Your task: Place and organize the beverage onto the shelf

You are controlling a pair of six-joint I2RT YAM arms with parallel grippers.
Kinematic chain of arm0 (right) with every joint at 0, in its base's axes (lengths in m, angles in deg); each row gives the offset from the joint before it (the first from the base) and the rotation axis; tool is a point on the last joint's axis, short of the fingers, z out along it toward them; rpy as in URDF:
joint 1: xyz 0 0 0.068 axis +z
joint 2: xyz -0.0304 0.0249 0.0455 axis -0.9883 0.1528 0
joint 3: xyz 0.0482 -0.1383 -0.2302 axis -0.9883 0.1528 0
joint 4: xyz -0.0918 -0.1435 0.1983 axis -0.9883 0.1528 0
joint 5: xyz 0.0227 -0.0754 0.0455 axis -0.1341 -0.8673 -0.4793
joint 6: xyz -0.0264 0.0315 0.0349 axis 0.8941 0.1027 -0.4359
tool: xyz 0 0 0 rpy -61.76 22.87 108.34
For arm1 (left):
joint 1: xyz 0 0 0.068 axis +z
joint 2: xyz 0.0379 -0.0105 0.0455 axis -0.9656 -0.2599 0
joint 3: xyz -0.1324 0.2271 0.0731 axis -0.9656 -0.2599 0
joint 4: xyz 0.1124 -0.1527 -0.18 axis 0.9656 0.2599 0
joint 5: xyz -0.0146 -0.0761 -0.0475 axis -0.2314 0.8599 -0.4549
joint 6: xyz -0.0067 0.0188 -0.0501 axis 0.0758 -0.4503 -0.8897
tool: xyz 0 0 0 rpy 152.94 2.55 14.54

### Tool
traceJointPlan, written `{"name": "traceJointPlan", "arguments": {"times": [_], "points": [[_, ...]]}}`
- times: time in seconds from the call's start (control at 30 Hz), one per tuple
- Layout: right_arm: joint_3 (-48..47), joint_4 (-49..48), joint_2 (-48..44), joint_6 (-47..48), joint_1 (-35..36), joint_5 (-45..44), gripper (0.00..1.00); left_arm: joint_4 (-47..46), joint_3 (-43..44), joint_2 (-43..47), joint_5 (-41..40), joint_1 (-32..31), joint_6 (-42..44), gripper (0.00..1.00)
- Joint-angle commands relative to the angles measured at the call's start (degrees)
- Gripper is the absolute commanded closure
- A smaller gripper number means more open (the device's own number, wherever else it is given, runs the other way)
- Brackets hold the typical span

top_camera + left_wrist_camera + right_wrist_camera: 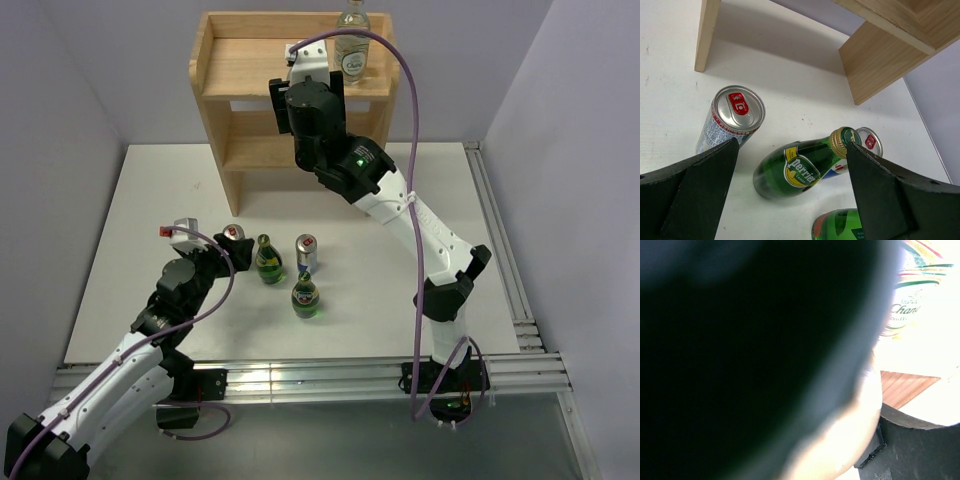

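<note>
While the right gripper [298, 52] hangs over the top board of the light pine wooden shelf [240, 55], gripping something impossible to make out, a swing could topple the clear white-labelled water bottle [352, 45] standing near it. The left gripper [792, 147] gapes empty above silver cans [306, 252] and dark green glass bottles [267, 262] on the desk [150, 200].

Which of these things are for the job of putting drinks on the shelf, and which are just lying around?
For the job:
- wooden shelf
- clear Chang bottle, standing on the top board
- green Perrier bottles, on the table
- cans, on the table

Just there:
- white table
- purple cables
- metal rails
</note>
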Motion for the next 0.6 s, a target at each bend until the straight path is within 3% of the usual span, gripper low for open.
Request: {"name": "traceJointPlan", "arguments": {"times": [0.0, 0.57], "points": [[-4.0, -10.8, -2.7, 1.8, -0.8, -0.2, 1.00, -2.7, 0.1, 0.2, 0.7, -0.3, 0.4, 0.04], [-6.9, -14.0, -0.1, -2.5, -7.6, 5.9, 1.00, -3.7, -0.7, -0.8, 0.7, -0.2, 0.3, 0.04]]}}
